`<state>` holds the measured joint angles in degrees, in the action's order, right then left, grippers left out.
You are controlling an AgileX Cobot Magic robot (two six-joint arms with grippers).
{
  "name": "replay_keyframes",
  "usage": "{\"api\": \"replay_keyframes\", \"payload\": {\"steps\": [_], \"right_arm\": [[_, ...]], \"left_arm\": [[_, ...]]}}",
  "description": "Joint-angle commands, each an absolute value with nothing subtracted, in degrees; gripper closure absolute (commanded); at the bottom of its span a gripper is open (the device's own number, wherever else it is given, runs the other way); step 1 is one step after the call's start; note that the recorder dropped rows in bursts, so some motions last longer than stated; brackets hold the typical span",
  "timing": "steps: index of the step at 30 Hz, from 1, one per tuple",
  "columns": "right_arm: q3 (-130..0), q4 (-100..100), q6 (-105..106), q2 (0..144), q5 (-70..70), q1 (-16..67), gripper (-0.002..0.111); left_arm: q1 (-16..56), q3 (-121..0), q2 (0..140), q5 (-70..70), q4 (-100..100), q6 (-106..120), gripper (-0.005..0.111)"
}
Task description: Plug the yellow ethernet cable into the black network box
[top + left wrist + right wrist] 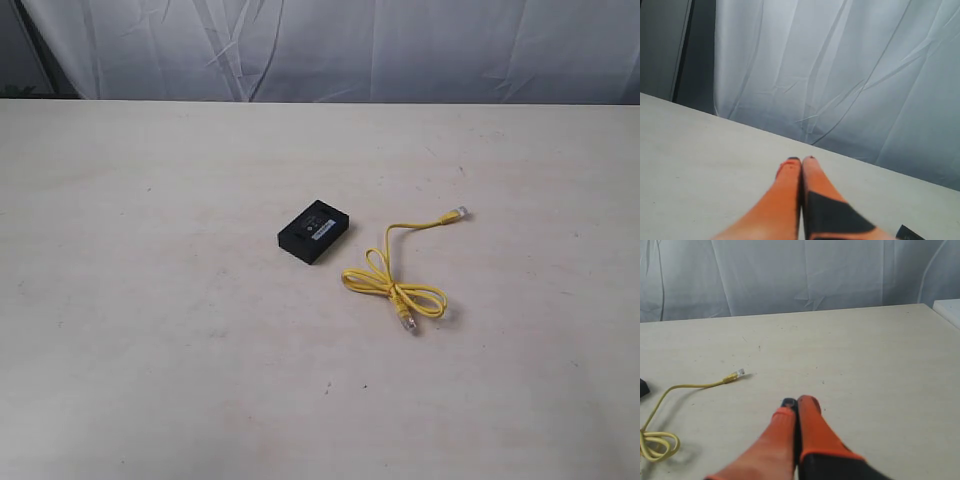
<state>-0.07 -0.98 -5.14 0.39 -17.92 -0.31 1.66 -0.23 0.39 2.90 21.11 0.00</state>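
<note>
The black network box (314, 231) lies flat near the middle of the pale table, a small pale label on its top. Just to its right lies the yellow ethernet cable (394, 281), tied in a loose loop, with one clear plug (458, 213) at the far right and the other (407, 325) nearer the front. The right wrist view shows the cable (660, 410) and its far plug (739, 373) ahead of my right gripper (799, 401), which is shut and empty. My left gripper (801, 160) is shut and empty too. Neither gripper appears in the exterior view.
A white wrinkled curtain (330, 45) hangs behind the table's far edge (320, 101). A dark corner, possibly the box, peeks in at the edge of the left wrist view (910, 233). A white object (948, 310) sits past the table's corner in the right wrist view.
</note>
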Motion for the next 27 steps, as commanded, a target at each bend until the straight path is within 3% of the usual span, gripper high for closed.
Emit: {"api": "replay_keyframes", "payload": {"steps": [1,6,17,21,27], "right_arm": [[0.0,-1.3,-5.1,0.0,-17.5,-0.6,0.109],[0.0,1.2,-5.1,0.0,-12.9,-0.6,0.109],[0.0,31.2,-10.7,0.0,11.3,-0.6,0.109],[-9.7,21.1,-11.0,0.6,2.2,-0.5,0.109],[-24.0,11.7,-10.5,16.2,-8.4,-0.5,0.109]], "left_arm": [[1.5,0.0,0.0,1.7,17.7,0.0,0.106],[1.5,0.0,0.0,2.9,13.9,0.0,0.106],[1.5,0.0,0.0,4.6,10.8,0.0,0.106],[1.5,0.0,0.0,4.6,10.7,0.0,0.106],[1.5,0.0,0.0,4.6,10.7,0.0,0.106]]}}
